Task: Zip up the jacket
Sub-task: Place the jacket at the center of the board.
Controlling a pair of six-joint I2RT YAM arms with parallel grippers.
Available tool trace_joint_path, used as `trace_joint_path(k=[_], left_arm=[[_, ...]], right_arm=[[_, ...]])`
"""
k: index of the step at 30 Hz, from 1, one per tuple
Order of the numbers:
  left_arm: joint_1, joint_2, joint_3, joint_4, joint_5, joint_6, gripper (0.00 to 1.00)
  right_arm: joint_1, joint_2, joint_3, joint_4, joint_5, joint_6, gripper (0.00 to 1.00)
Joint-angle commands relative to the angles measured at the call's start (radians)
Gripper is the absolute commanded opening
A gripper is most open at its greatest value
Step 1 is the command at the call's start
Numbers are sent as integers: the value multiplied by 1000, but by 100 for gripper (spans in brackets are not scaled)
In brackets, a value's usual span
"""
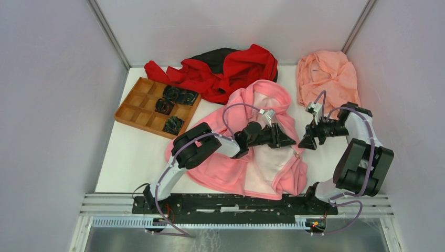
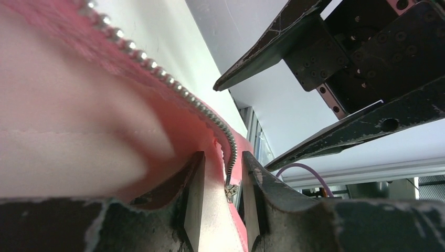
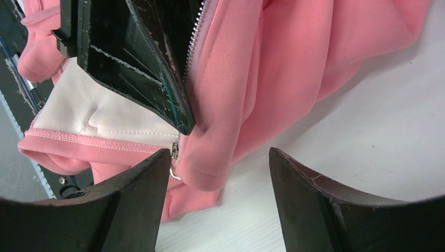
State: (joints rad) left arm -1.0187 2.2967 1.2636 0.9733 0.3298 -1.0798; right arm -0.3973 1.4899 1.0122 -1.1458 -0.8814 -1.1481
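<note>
**Pink fleece lies open, zip not yet run**

The jacket (image 1: 231, 168) is spread on the table (image 1: 136, 163) just right of the wooden tray (image 1: 137, 100). Its hood lies about level with the tray and its hem nearer the camera than the tray. The front gapes and the paler lining faces up, so none of the zip reads as closed.

Both grippers work at the front edge on the side of the jacket away from the tray. The left gripper (image 2: 221, 157) has its fingers parted, with the run of zipper teeth (image 2: 157, 71) lying between them. A dark slit shows beside the teeth, so I judge the edge let go rather than pinched. The right gripper (image 3: 220, 152) hangs spread wide and holds nothing. One of its fingers is just beside the small metal pull (image 3: 173, 165), which dangles at the hem.

With the pull at the hem end, nearly the whole job seems left. Whether the two halves are already mated at the bottom I cannot tell. If not, that comes first. Then the pull has to be caught and drawn up toward the hood while the hem is held down.
</note>
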Motion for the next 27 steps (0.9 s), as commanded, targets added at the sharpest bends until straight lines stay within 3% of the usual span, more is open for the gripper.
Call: trace_joint_path(k=[1,14,27], left_arm=[[-3,-70,-16,8,-12,10,40],[-4,-154,-105,-88,-26,20,54],[-3,-400,-293,-221,-80,158,56]], right_arm=[[-1,7,-4,-17,-15,-25,75],[-1,19,5,-25,-21,-46,75],[-6,-59,38,-14,-25,-36,76]])
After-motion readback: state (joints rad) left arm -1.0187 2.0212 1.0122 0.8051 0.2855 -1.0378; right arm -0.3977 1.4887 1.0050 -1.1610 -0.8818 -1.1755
